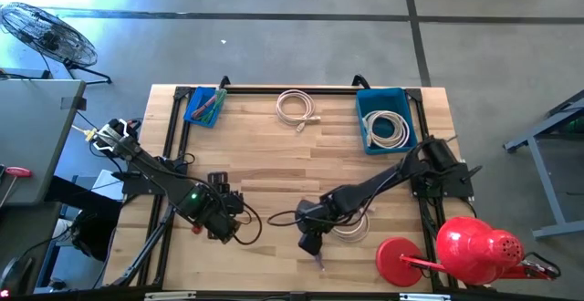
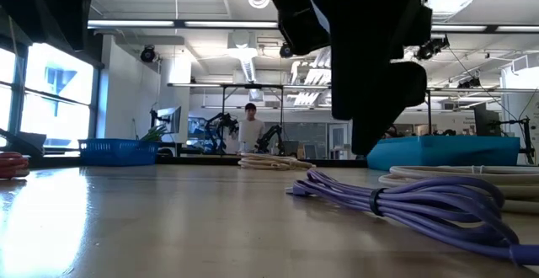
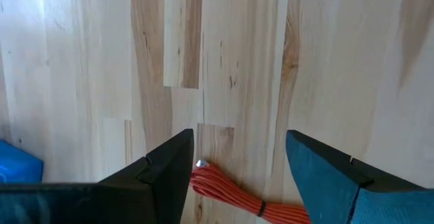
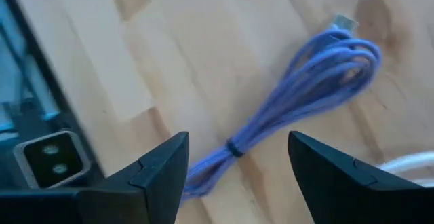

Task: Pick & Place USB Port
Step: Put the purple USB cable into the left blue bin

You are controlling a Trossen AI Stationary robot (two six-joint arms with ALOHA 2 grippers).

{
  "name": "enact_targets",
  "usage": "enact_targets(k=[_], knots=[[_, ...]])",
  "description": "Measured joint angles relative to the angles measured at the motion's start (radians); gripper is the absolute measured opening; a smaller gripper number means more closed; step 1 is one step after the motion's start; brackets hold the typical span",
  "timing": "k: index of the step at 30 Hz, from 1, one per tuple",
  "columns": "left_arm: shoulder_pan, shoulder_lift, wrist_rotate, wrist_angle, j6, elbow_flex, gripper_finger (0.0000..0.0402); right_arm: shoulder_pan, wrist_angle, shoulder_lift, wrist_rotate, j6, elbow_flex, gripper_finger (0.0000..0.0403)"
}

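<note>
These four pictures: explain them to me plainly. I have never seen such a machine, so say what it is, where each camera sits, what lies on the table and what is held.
Two dark robot arms work at a wooden table. One camera looks straight down, one sits at table-top height, and one rides on each wrist.

The left gripper is open above a bundled red cable. The right gripper is open above a bundled purple cable. Neither holds anything.

Also on the table: a white cable coil, a large blue bin holding white cable, a small blue bin, and another white coil beside the right arm. A person stands far behind.
</note>
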Motion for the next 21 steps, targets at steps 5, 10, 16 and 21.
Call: enact_targets(k=[5, 10, 16, 21], knots=[[0.000, 0.000, -0.004, 0.000, 0.000, 0.000, 0.0227, -0.001, -0.001, 0.022, 0.024, -0.024, 0.000, 0.0243], [0.000, 0.000, -0.025, 0.003, 0.000, 0.000, 0.0227, 0.000, -0.004, 0.066, 0.033, -0.048, 0.000, 0.0243], [0.000, 0.000, -0.026, 0.008, 0.000, 0.000, 0.0227, 0.000, -0.005, 0.111, 0.025, -0.083, 0.005, 0.0243], [0.000, 0.000, -0.035, 0.010, 0.000, 0.000, 0.0227, 0.000, -0.014, 0.119, 0.082, -0.112, 0.005, 0.0242]])
